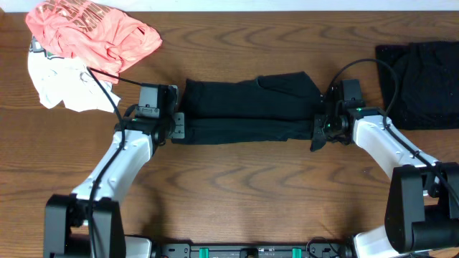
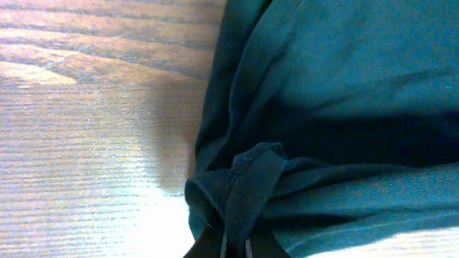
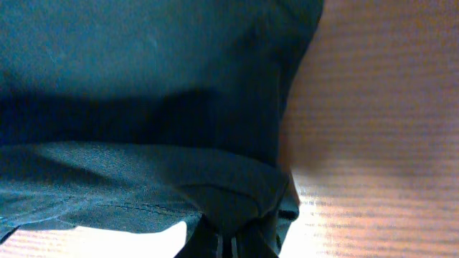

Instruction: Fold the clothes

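Black, matte, limp fabric garment [image 1: 244, 111] lies as a long folded band across the middle of the brown wooden table [image 1: 237, 201], between both arms. The left gripper [image 1: 177, 127] is clamped on its left end, the right gripper [image 1: 318, 132] on its right end; the pinched front edge seems slightly raised. Another dark folded cloth [image 1: 419, 82] sits well apart, far right.
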You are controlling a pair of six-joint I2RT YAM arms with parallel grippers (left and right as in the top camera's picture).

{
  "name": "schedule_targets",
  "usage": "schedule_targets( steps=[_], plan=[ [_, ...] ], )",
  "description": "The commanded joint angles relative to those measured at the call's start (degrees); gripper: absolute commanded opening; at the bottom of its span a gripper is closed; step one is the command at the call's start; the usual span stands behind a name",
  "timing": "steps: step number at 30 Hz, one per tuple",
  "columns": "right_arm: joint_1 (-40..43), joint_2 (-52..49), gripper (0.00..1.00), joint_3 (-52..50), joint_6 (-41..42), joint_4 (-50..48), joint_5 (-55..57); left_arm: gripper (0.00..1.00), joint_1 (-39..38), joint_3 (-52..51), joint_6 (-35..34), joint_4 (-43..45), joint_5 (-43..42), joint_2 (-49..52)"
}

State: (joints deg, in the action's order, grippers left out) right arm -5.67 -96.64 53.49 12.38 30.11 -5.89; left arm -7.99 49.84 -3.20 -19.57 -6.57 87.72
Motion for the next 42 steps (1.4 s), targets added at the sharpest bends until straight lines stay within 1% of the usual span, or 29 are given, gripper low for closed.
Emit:
schedule_targets(
  steps=[1,7,12,14,15,16,18,19,21,22,29,35,38,42],
  plan=[
    [1.6,-0.2,0.01,-0.4,-0.9,-1.4,1.6,0.06,0.1,-0.1,-0.5,1.0,2.8,3.1],
    [2.5,-0.2,0.01,-0.4,-2.7,-3.7,1.6,0.06,0.1,-0.1,-0.5,3.0,2.8,7.2],
    [2.5,-0.2,0.01,-0.4,-3.3,-5.0,1.5,0.06,0.1,-0.1,-0.5,3.3,2.8,7.6],
    [2.5,-0.2,0.04,-0.4,-3.3,-5.3,1.4,0.06,0.1,-0.1,-0.5,3.2,2.8,7.6],
    [2.5,-0.2,0.09,-0.4,-3.3,-5.3,1.4,0.06,0.1,-0.1,-0.5,3.2,2.8,7.6],
    [2.5,-0.2,0.17,-0.4,-3.3,-5.3,1.4,0.06,0.1,-0.1,-0.5,3.2,2.8,7.6],
    [2.5,-0.2,0.35,-0.3,-3.3,-5.3,1.4,0.07,0.1,-0.1,-0.5,3.2,2.8,7.6],
    [2.5,-0.2,0.42,-0.3,-3.3,-5.3,1.4,0.17,0.1,-0.1,-0.5,3.2,2.8,7.6],
    [2.5,-0.2,0.48,0.0,-3.5,-5.2,1.4,0.81,0.1,-0.1,-0.5,3.2,2.8,7.6],
    [2.5,-0.2,0.50,0.2,-3.7,-5.1,1.4,0.98,0.1,-0.1,-0.5,3.2,2.8,7.6],
    [2.5,-0.2,0.57,5.2,-7.0,-0.1,1.4,0.98,0.2,0.3,-0.5,2.6,2.8,6.0],
    [2.5,-0.2,0.66,13.2,-7.4,6.6,1.3,0.98,0.2,1.0,-0.5,0.8,2.8,-0.7],
    [2.5,-0.2,0.66,17.0,-7.6,10.1,-1.2,0.98,0.2,1.0,-0.5,-0.4,2.8,-4.9],
    [1.8,-0.2,0.60,18.6,-7.9,13.0,-9.7,0.98,0.2,1.0,-0.7,-3.1,2.8,-10.1]
  ],
)
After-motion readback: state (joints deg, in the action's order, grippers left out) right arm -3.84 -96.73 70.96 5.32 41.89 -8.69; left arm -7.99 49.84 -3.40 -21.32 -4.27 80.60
